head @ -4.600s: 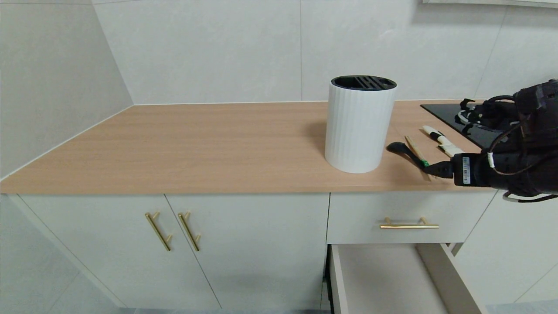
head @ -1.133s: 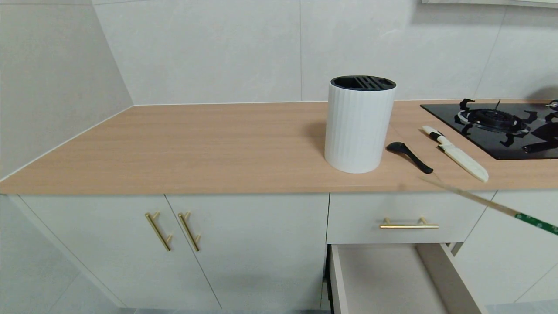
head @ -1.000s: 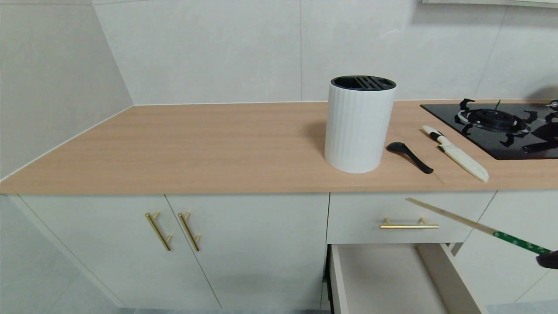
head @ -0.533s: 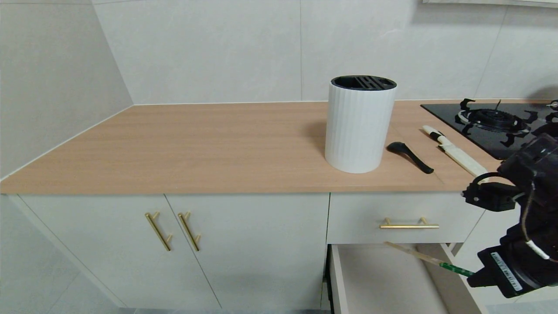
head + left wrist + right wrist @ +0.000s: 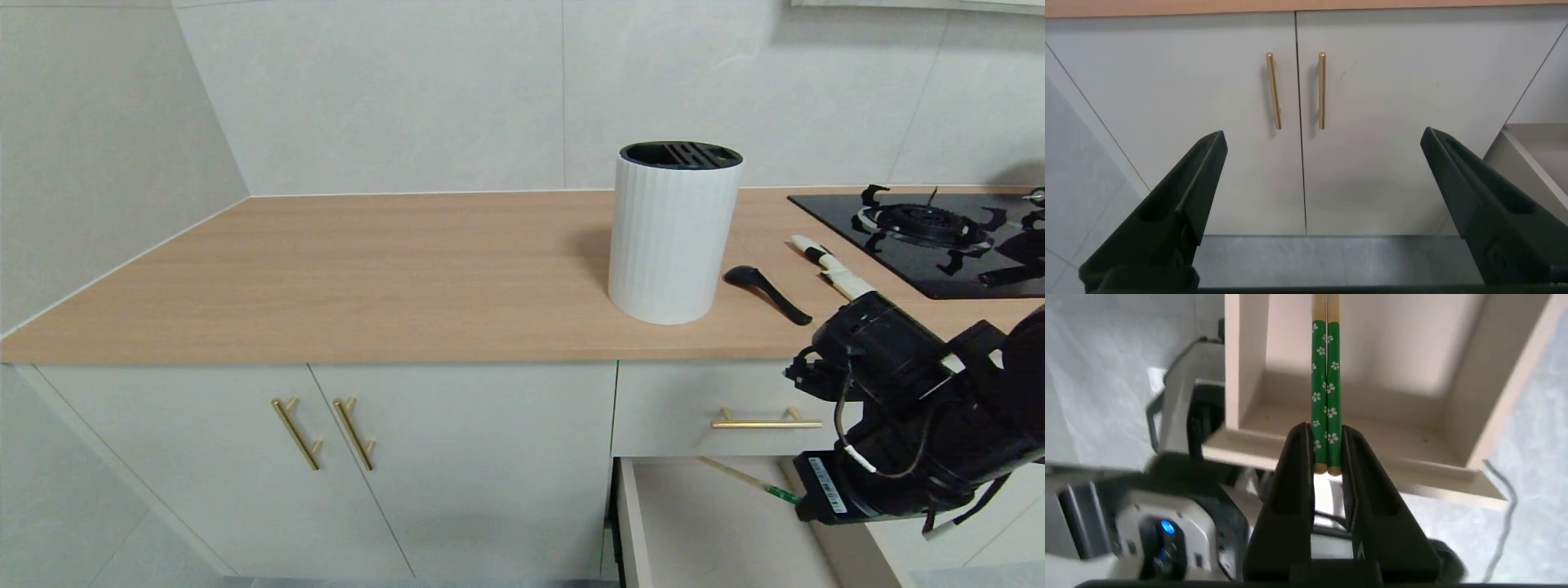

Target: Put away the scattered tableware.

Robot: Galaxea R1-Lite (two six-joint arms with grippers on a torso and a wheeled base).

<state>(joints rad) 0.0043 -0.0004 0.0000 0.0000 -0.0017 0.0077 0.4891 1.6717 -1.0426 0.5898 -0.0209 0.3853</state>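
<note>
A pair of chopsticks (image 5: 747,478) with green flowered ends is pinched in my right gripper (image 5: 802,500), low at the right in front of the cabinet. Their bare tips slant over the open lower drawer (image 5: 702,539). The right wrist view looks down the chopsticks (image 5: 1323,376) into the drawer (image 5: 1404,367), with the right gripper (image 5: 1327,453) shut on them. On the counter, a black spoon (image 5: 767,292) lies right of the white knife block (image 5: 673,237). A white knife (image 5: 831,265) lies further right, partly behind my right arm. My left gripper (image 5: 1323,212) hangs open, facing the cabinet doors.
A black gas stove (image 5: 939,237) sits at the counter's right end. The upper drawer with a gold handle (image 5: 766,422) is closed above the open one. Two gold door handles (image 5: 1276,90) lie ahead of the left gripper. The counter left of the block is bare wood.
My right arm has come down from counter height to the open drawer, carrying the chopsticks. Their tips now point into the drawer. The arm now hides part of the knife.
</note>
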